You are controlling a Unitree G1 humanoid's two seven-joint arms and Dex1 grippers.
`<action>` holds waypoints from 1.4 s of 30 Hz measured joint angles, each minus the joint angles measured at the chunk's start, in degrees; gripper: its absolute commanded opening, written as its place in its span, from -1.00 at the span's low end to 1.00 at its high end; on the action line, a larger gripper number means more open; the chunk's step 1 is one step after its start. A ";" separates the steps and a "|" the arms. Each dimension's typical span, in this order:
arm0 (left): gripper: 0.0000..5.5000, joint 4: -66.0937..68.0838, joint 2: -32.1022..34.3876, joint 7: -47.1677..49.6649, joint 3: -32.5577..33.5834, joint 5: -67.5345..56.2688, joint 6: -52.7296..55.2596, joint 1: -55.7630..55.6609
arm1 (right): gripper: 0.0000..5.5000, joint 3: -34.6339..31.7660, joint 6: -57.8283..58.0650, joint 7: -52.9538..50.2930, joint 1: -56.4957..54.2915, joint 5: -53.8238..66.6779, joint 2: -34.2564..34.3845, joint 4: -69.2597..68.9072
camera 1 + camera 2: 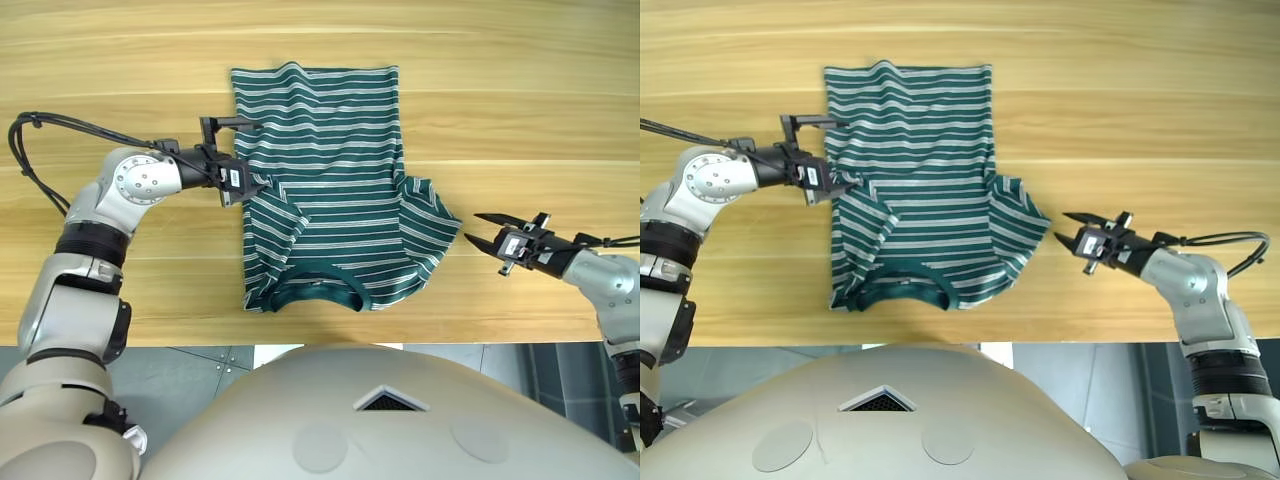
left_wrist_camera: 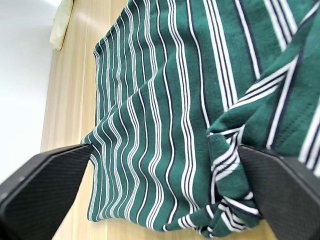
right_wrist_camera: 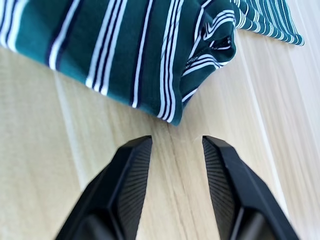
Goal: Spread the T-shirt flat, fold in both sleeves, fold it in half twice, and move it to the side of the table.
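Two grippers flank one green T-shirt with white stripes on a pale wooden table. The left gripper sits at the garment's left edge. Its two fingers are spread wide and grip nothing, and the cloth's edge runs through the gap between them. Seen from that arm's wrist camera, striped fabric spans the space between the fingers. A bunched fold of the left sleeve touches the inner face of one finger, while the other sits at the shirt's outer edge. That sleeve lies turned in over the body of the shirt, just past the left gripper's fingertips on the collar side.

The right gripper hangs over bare wood just beside the right sleeve. Its two fingers are apart, with only tabletop between them. The sleeve's tip lies just ahead of those fingertips, separated from them by a narrow strip of wood. This sleeve spreads outward from the shirt's body, toward the right gripper.

The collar lies between the two grippers, nearer the table's near edge than either of them. The hem lies on the far side, beyond the left gripper.

In all there are one shirt, two sleeves, one collar, one table, and two grippers with four fingers between them.
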 measured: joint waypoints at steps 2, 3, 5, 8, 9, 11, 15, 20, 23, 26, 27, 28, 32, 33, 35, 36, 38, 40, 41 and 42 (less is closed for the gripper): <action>0.96 0.09 -0.14 0.17 0.00 0.03 0.02 0.00 | -0.32 0.86 0.13 -0.35 -0.34 0.00 0.13 -0.32; 0.96 0.12 -0.21 0.21 -0.01 0.04 0.02 0.00 | -0.32 1.05 0.27 -0.42 -0.44 -0.01 0.25 -0.42; 0.96 0.33 -0.35 0.29 -0.01 0.04 0.03 0.00 | -0.32 1.23 0.69 -0.48 -0.57 0.05 0.32 -0.55; 0.96 0.38 -0.39 0.32 -0.01 0.05 0.03 0.00 | -0.32 1.83 0.88 -0.51 -1.10 0.08 0.34 -0.58; 0.96 0.39 -0.43 0.34 -0.01 0.05 0.03 -0.01 | -0.32 2.09 0.94 -0.51 -1.34 0.07 0.38 -0.58; 0.96 0.45 -0.50 0.39 -0.02 0.05 0.03 -0.01 | -0.36 2.63 1.04 -0.50 -1.89 0.10 0.49 -0.50; 0.96 0.51 -0.62 0.82 -0.04 0.08 0.03 -0.01 | -0.63 3.53 1.02 -0.45 -3.05 0.19 0.88 0.72; 0.96 0.57 -0.93 1.09 -0.10 0.12 0.03 -0.01 | -0.97 4.46 0.88 -0.45 -4.20 0.45 1.44 2.39; 0.96 0.57 -0.96 1.13 -0.12 0.12 0.04 -0.01 | -0.99 4.76 0.72 -0.49 -4.60 0.61 1.86 3.14; 0.96 0.57 -0.97 1.13 -0.12 0.12 0.04 -0.01 | -0.99 4.79 0.30 -0.51 -4.69 0.73 1.86 3.40; 0.96 0.57 -0.97 1.14 -0.13 0.12 0.07 -0.01 | -0.99 4.79 0.16 -0.52 -4.70 0.78 1.86 3.45; 0.96 0.57 -0.98 1.14 -0.13 0.12 0.10 -0.01 | -0.99 4.79 0.11 -0.51 -4.69 0.94 1.86 3.47; 0.96 0.57 -1.06 1.16 -0.13 0.12 0.16 -0.03 | -0.99 4.78 -0.08 -0.45 -4.55 1.41 1.88 3.17; 0.96 0.57 -1.07 1.17 -0.13 0.12 0.17 -0.04 | -0.99 4.78 -0.08 -0.41 -4.34 1.59 1.89 2.65; 0.96 0.57 -1.13 1.17 -0.13 0.12 0.18 -0.09 | -0.99 4.43 -0.18 -0.45 -4.24 2.22 1.90 1.01; 0.96 0.58 -1.18 1.17 -0.13 0.12 0.19 -0.10 | -0.99 4.08 -0.20 -0.45 -4.20 2.77 1.90 -0.07; 0.96 0.59 -1.36 1.18 -0.14 0.12 0.19 -0.13 | -0.99 3.31 -0.47 -0.32 -4.02 4.70 1.93 -2.57; 0.96 0.59 -1.54 1.18 -0.14 0.12 0.19 -0.14 | -0.99 3.09 -1.20 0.21 -3.94 6.63 1.93 -4.99; 0.96 0.59 -1.58 1.18 -0.14 0.12 0.19 -0.16 | -0.99 3.09 -1.49 0.73 -3.93 7.04 1.94 -5.88; 0.96 0.59 -1.60 1.19 -0.14 0.12 0.20 -0.16 | -0.99 3.11 -1.52 1.08 -3.95 7.78 1.98 -6.64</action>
